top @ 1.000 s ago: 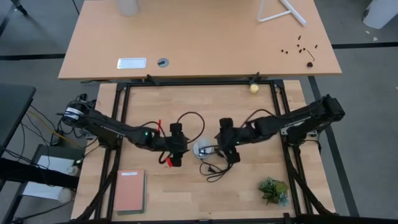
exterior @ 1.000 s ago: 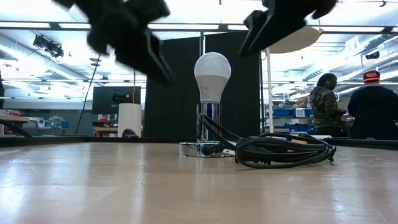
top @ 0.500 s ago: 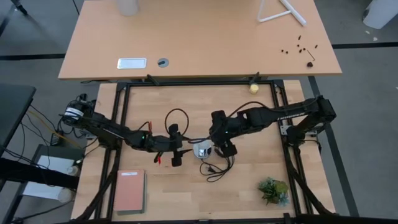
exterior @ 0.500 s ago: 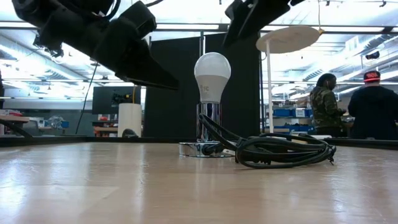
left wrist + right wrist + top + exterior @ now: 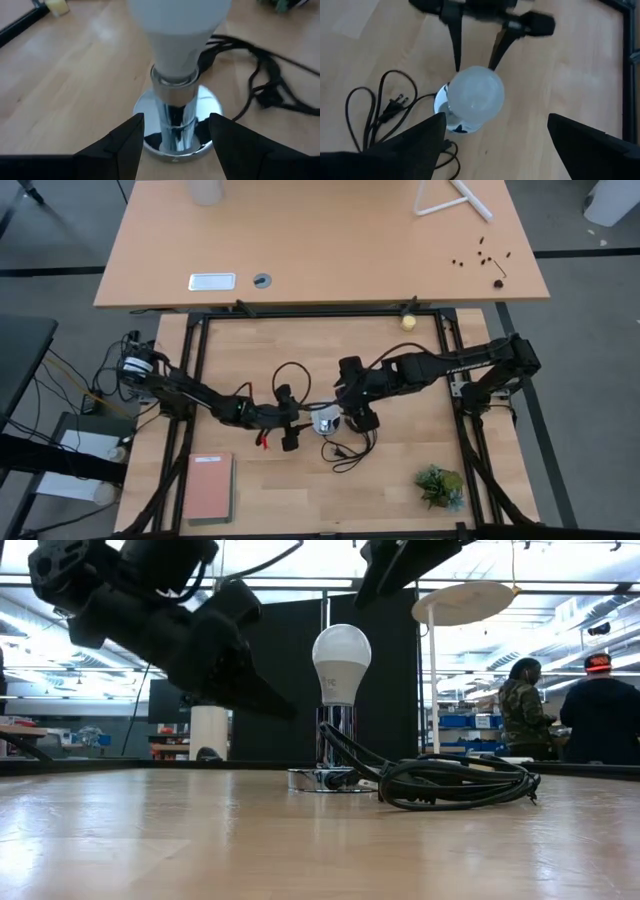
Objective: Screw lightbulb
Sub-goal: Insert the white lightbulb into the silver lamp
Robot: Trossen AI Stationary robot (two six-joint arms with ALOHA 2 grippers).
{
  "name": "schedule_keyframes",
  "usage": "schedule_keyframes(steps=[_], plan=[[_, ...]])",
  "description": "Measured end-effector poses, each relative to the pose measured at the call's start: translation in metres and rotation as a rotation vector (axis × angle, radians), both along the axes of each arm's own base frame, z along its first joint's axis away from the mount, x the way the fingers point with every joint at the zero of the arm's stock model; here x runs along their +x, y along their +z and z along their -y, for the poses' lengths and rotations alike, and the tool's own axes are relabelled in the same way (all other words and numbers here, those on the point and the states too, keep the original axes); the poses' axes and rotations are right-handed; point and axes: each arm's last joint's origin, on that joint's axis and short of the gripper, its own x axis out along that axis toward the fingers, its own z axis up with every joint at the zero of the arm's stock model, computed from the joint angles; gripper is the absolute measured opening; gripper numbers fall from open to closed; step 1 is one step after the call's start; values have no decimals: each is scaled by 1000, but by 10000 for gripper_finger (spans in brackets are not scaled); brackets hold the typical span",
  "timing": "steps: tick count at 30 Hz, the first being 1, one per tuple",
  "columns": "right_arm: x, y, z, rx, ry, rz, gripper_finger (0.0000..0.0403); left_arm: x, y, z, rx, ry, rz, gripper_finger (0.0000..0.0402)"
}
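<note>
From above, the lightbulb (image 5: pixel 323 418) is seen standing in its socket (image 5: pixel 327 426) at mid-table, with the left gripper (image 5: pixel 291 431) just to its left and the right gripper (image 5: pixel 352 415) close on its right. At table height the bulb (image 5: pixel 341 662) is shown upright above the chrome stem, untouched, beside the coiled cord (image 5: pixel 455 781). In the wrist views the left fingers (image 5: pixel 125 142) are spread either side of the socket stem and the right fingers (image 5: pixel 410 142) are spread wide above the bulb, so the base would best be steadied before the bulb is gripped squarely and turned.
</note>
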Motion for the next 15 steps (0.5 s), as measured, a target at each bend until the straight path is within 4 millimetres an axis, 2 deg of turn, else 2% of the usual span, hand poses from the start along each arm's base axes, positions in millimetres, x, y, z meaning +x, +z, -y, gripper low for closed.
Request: schedule_keyframes(steps=[6,11,15], plan=[[2,0,11,19,-15,6,355,0,-2,-1,14,31,-2,230],[11,-18,14,7,-3,-70,355,0,-2,-2,-14,77,10,230],[19,-19,13,-1,6,-114,355,2,0,-2,-25,79,38,234]])
